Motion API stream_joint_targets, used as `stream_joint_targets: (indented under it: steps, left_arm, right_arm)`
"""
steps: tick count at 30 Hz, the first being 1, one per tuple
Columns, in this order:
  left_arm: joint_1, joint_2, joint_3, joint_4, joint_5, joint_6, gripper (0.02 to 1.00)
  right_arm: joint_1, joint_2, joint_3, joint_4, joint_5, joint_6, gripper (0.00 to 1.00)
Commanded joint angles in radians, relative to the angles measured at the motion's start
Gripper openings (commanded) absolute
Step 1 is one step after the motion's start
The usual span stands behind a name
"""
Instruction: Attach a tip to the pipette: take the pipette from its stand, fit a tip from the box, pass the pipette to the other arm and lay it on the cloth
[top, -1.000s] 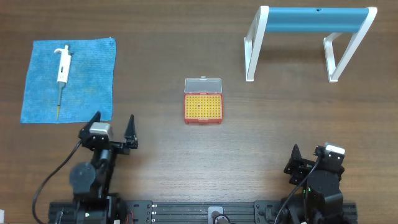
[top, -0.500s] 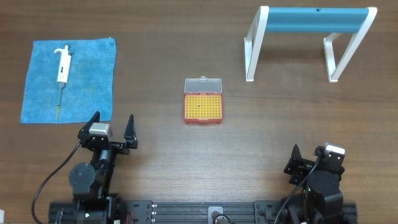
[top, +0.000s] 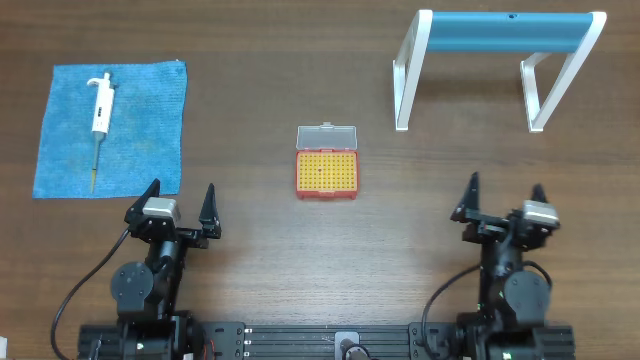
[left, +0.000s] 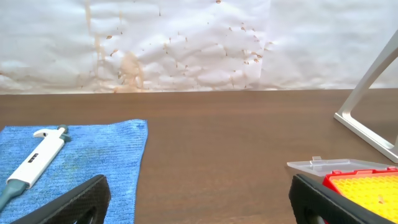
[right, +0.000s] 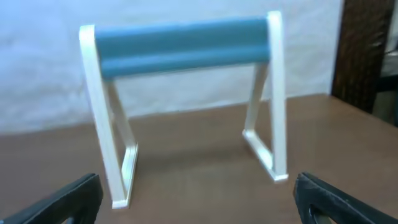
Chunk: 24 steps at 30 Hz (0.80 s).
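Right gripper (top: 505, 203) raised farther up the table from its tucked pose; fingers (top: 471, 195) apart (facing the stand (right: 180, 43))

Pipette (left: 34, 158): in the left wrist view its lower shaft runs out at the picture's edge beside the left gripper (left: 199, 211)'s dark finger; from above, its thin yellowish end is too small to judge.
Cloth (left: 106, 155): near part cut off at the edge and partly covered by that same finger.
Tip box (left: 364, 183): cut off at the corner, its near side behind the other finger (from above the single tips are too small to count).
Stand (right: 180, 40): blurred in the right wrist view; in the left wrist view cut off, with one white leg and foot in frame.
Right gripper (right: 202, 208): fingers blurred, cropped at the picture's corners.
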Motion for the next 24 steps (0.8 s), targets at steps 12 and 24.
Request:
stream_joint_targets:
  steps: [12,24]
  left_arm:
    - [-0.004,-0.009,-0.002,-0.006,-0.008,0.009,0.928]
    - [-0.004,-0.009,-0.002,-0.006,-0.008,0.009,0.928]
  right_arm:
    - [-0.039,-0.031,-0.108,0.024,-0.134,-0.072,0.996]
    - [-0.039,-0.031,-0.108,0.024,-0.134,-0.072,0.996]
